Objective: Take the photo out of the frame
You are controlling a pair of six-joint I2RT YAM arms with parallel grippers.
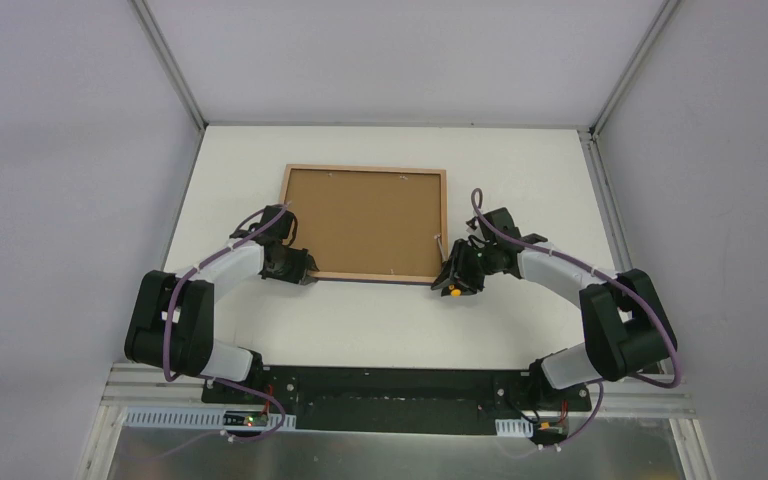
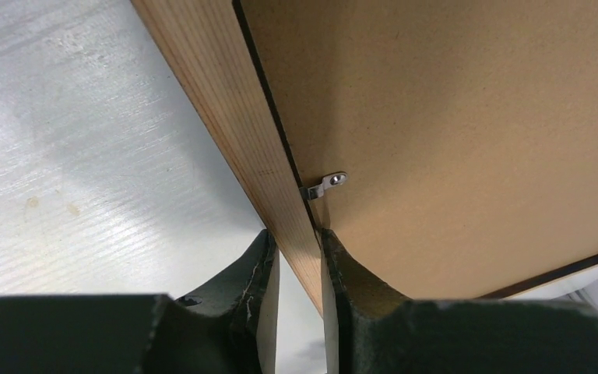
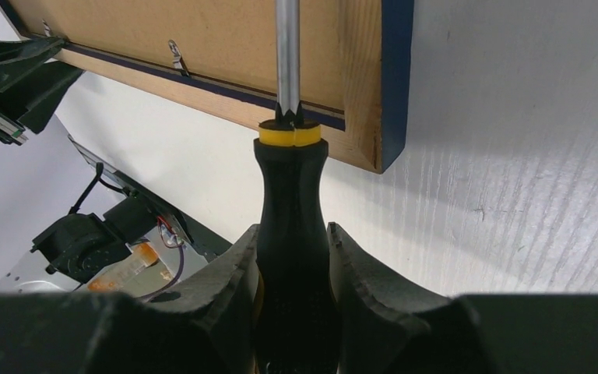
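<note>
Frame (image 1: 365,222) lies back-up on the table (image 1: 530,180); the left gripper (image 2: 297,245) clamps its wooden rail at 7 o'clock, the right gripper (image 3: 292,238) grips a screwdriver (image 3: 290,195), shaft over the 5 o'clock corner.

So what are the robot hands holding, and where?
The right gripper grips a screwdriver by its black handle. The left gripper pinches the frame by its wooden edge.

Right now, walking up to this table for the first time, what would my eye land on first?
A big picture frame lying face down on the table, brown board up. The right hand holds a black-handled screwdriver with a yellow collar over the frame's near right corner, while the left hand pinches its wooden edge at the near left corner.
</note>
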